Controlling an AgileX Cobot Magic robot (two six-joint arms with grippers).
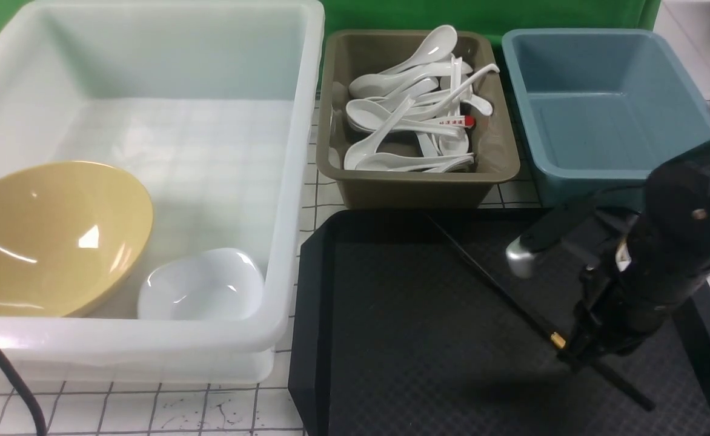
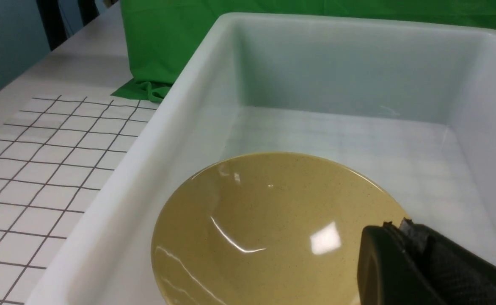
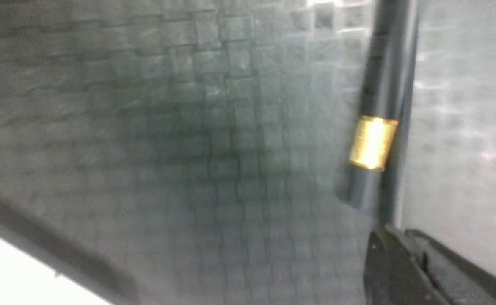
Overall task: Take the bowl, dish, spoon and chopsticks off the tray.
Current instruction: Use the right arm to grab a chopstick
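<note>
Tray (image 1: 403,339): black, nearest the camera, in front of the bins.
Chopsticks (image 1: 494,284) (image 3: 385,63): lie together slantwise on the tray, gold band toward the near end.
Right gripper (image 1: 576,354): down at the chopsticks by the gold band; jaws nearly shut.
Bowl (image 1: 52,236) (image 2: 269,228): tilted in the white tub (image 1: 294,181), left near corner.
Dish (image 1: 200,284): same tub, just beside the bowl.
Spoons (image 1: 415,109): heaped in the olive bin (image 1: 415,188).
Blue bin (image 1: 603,121): right of the olive bin.
Left gripper (image 2: 400,241): by the bowl's rim; jaws shut on nothing.
</note>
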